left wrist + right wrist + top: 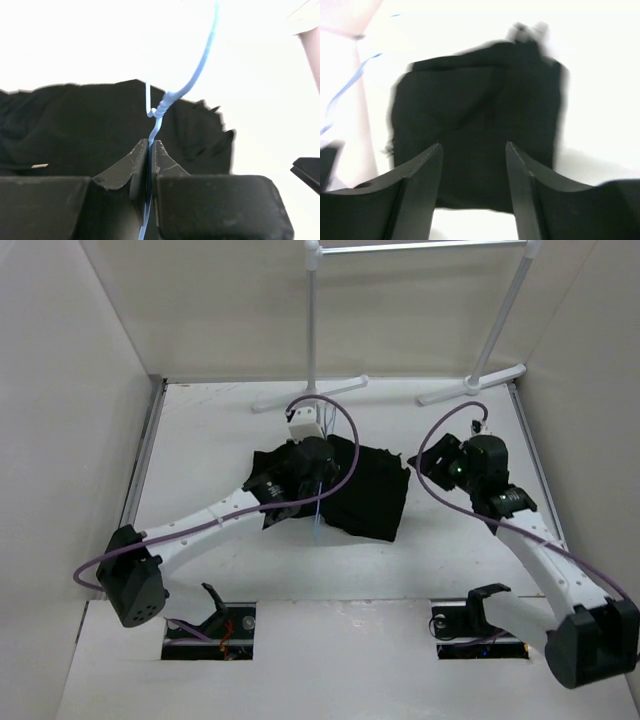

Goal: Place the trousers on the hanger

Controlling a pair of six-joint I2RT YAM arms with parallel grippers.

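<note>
Your left hand (150,150) is pinching hanger (162,106) wire, trousers (75,130) lying just beyond it. Your right hand (473,160) is gaping wide, trousers directly ahead on desk (200,440).

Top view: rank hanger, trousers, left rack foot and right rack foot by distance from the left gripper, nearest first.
1. hanger: clamped in the left gripper.
2. trousers: just beneath it, spreading to the right.
3. left rack foot: behind it, at the back of the table.
4. right rack foot: back right corner.
</note>
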